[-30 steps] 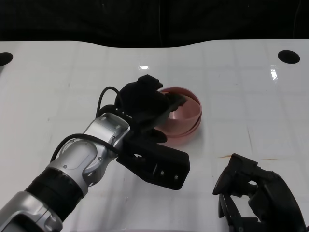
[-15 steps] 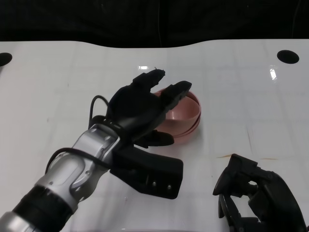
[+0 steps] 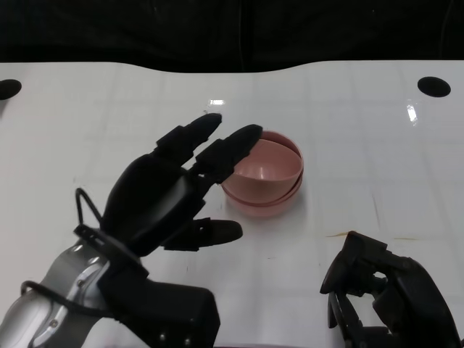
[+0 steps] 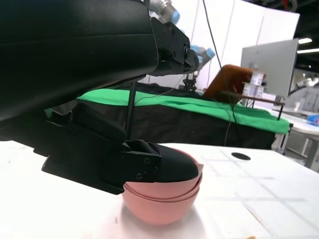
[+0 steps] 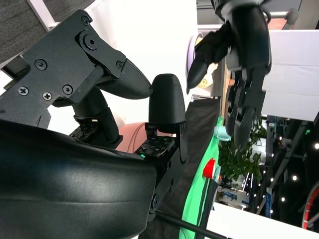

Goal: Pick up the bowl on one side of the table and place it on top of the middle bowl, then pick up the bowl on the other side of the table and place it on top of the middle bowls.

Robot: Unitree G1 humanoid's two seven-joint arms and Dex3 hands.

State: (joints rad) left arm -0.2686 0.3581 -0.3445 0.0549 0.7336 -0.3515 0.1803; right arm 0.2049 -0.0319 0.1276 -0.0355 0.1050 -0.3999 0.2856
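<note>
A stack of pink bowls [image 3: 267,176] stands in the middle of the white table [image 3: 362,145], nested one inside another. My left hand [image 3: 170,196] hovers above the table just to the left of the stack. Its fingers are spread and hold nothing, with the fingertips [image 3: 243,135] over the stack's left rim. In the left wrist view the stack of bowls [image 4: 164,199] sits just beyond one black finger [image 4: 149,164]. My right hand [image 3: 384,293] rests low at the near right, fingers curled in on nothing. The right wrist view shows that hand [image 5: 124,114], a sliver of bowl [image 5: 130,137] and the raised left hand [image 5: 239,64].
Two black round holes [image 3: 433,85] [image 3: 7,88] mark the table's far corners. A black cloth [image 3: 217,36] runs along the far edge. A small brown mark [image 3: 341,234] lies on the table near my right hand.
My left hand has let go of the top pink bowl, opened its fingers and drawn back toward me. The bowl stays nested on the stack. The right hand has not moved.
</note>
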